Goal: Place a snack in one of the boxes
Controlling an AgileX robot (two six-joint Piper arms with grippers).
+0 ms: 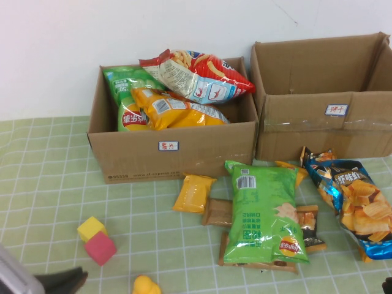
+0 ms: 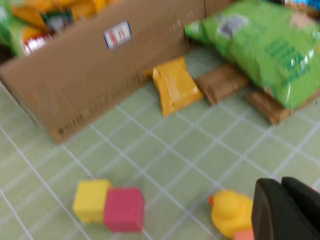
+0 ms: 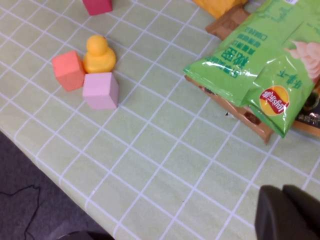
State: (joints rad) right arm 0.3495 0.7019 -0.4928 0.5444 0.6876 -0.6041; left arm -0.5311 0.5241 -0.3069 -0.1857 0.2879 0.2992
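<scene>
The snack [image 1: 199, 76], a glossy red shrimp-stick bag, lies on top of other bags in the left brown box [image 1: 171, 159], partly sticking up above its rim. That box shows a plain front with a small white label [image 1: 168, 146]. My left gripper [image 1: 61, 283] is high above the table's near left edge, shut and holding nothing; in the left wrist view the left gripper [image 2: 281, 187] hangs beside a yellow duck [image 2: 230, 212]. My right gripper [image 3: 282, 192] is shut and empty over bare tablecloth near the front right corner.
A second carton [image 1: 324, 131] with clear tape stands at the right. In front lie a green Lay's bag [image 1: 260, 208], a blue chip bag [image 1: 355, 205], a small yellow packet [image 1: 193, 193] and brown packets. Yellow and red blocks [image 1: 97, 240] sit near the left front.
</scene>
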